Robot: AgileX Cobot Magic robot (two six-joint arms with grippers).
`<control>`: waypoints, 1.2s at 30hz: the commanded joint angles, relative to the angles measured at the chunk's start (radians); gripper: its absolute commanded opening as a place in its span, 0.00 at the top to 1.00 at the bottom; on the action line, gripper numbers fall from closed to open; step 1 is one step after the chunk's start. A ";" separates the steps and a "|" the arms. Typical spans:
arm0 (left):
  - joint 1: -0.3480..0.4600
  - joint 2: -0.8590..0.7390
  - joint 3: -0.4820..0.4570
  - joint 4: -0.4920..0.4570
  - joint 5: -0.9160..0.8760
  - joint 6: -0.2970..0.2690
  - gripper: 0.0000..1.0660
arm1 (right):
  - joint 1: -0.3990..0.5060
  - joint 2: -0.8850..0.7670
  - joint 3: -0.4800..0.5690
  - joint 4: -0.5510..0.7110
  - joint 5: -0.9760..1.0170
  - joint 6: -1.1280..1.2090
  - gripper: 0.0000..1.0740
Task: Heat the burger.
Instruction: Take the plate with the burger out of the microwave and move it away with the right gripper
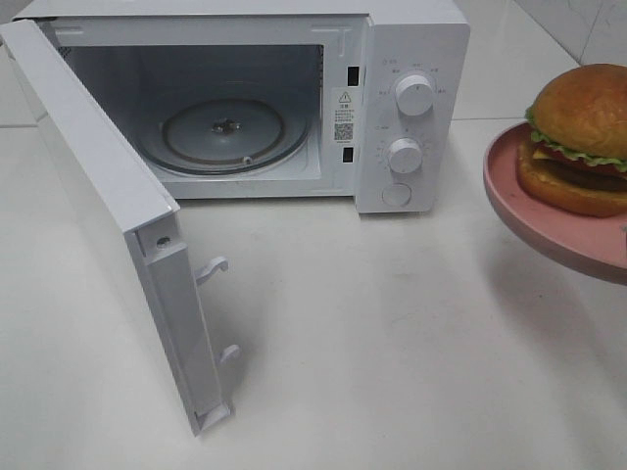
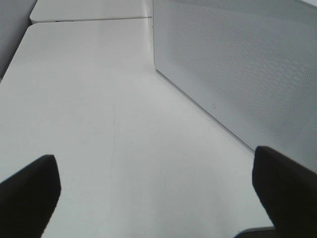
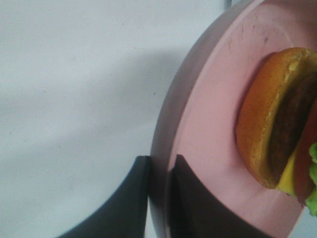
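Burger on pink plate, lifted above table, right of microwave, door open. Right hand clamps plate rim. Left hand wide, empty, beside microwave.

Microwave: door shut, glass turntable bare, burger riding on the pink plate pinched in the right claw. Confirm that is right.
Not quite. The microwave door is swung wide open, not shut, as the exterior high view shows. The rest stands: the glass turntable is bare, and the burger rides on the pink plate, whose rim the right claw pinches.
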State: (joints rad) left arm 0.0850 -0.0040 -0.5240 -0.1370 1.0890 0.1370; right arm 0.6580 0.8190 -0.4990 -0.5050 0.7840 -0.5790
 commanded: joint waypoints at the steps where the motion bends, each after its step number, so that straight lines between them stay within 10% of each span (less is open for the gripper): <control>1: -0.004 -0.005 0.003 -0.006 -0.013 -0.006 0.08 | -0.003 -0.016 -0.009 -0.102 -0.003 0.108 1.00; 19: -0.004 -0.005 0.003 -0.006 -0.013 -0.006 0.08 | -0.003 0.341 -0.012 -0.330 0.123 0.908 1.00; 36: -0.004 -0.005 0.003 -0.006 -0.013 -0.006 0.08 | -0.003 0.575 -0.161 -0.343 0.265 1.182 1.00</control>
State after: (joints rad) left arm 0.0850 -0.0040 -0.5240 -0.1370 1.0890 0.1370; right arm 0.6580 1.3760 -0.6300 -0.7750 0.9760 0.5730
